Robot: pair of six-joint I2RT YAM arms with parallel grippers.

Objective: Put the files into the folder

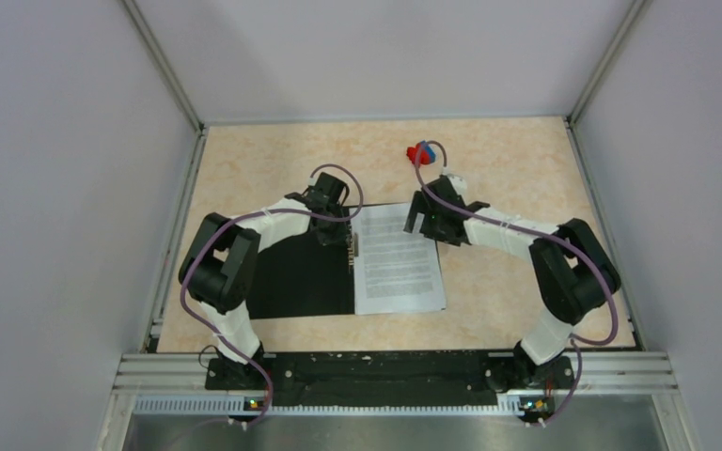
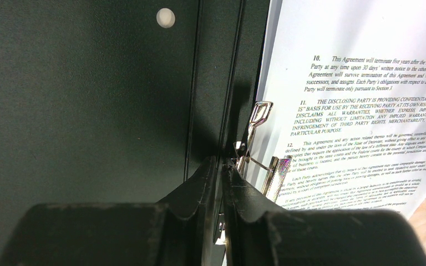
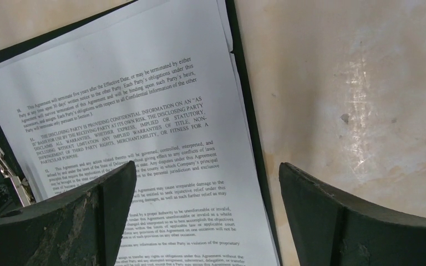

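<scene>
Mostly done: files [image 1: 397, 263] lie in open folder [image 1: 301, 277]; left jaws seemingly pinch its clip [image 2: 259, 119], right jaws wide, empty; closing remains.

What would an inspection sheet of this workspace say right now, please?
Surface: beige mottled table.
Job's things: folder lies open, black inside up; files lie on its right half beside the metal clip.
Clutter: red-and-blue object at the far side.
Grippers: left pincer jaws almost together by the clip, grip unclear; right pincer wide open astride the folder's right edge.
Cables: purple cables hang in loose loops.
Surroundings: grey walls, metal rail at the near edge.
</scene>
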